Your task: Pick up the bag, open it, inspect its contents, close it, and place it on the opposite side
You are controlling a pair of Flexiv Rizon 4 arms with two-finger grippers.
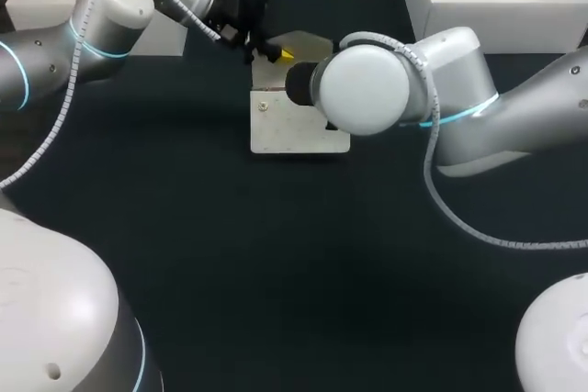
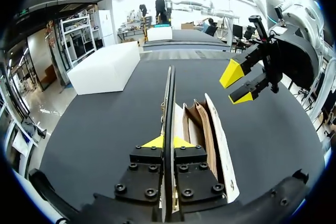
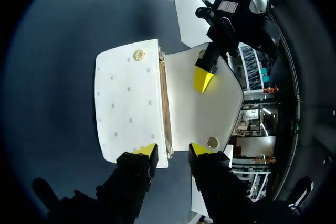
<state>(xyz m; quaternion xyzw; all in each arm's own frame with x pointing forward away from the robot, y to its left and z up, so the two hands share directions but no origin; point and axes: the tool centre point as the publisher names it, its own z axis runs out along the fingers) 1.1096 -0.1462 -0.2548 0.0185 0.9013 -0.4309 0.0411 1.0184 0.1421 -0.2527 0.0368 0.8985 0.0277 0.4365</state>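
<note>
Big to small: dark table [image 1: 184, 254]. The left arm [image 1: 55, 43] comes in over the far left corner. The right arm [image 1: 487, 126] comes in from the right edge, its wrist hanging over the task item. The white bag [image 1: 285, 130] sits near the middle of the far edge; can't tell if its body rests fully on the table or partly hangs. Its flap [image 3: 210, 103] is raised away from the body. The left gripper [image 2: 168, 141] pinches the flap's free edge, one tip on each side. The right gripper [image 3: 174, 149] is spread, holds nothing and hovers above the mouth with the opening's line between its fingers. The brown inner pockets [image 2: 202, 124] are fanned open; can't tell if anything is in them. There is a gold snap [image 3: 212, 141] on the flap's inner face and its mate [image 3: 139, 54] on the studded front panel.

Judgement: the step is open/inspect, so the task is roughly midway.
- The left pinch needs to be firm, pulling the flap up and back rather than sideways, or the light bag may slide or tip.
- The right gripper would best come down on the front panel by the mouth, to pin it or part the pockets.
- It should stay clear of the left tips; they are near each other, so collision is the main risk.
- A view straight into the pockets should come before the flap is let down.
</note>
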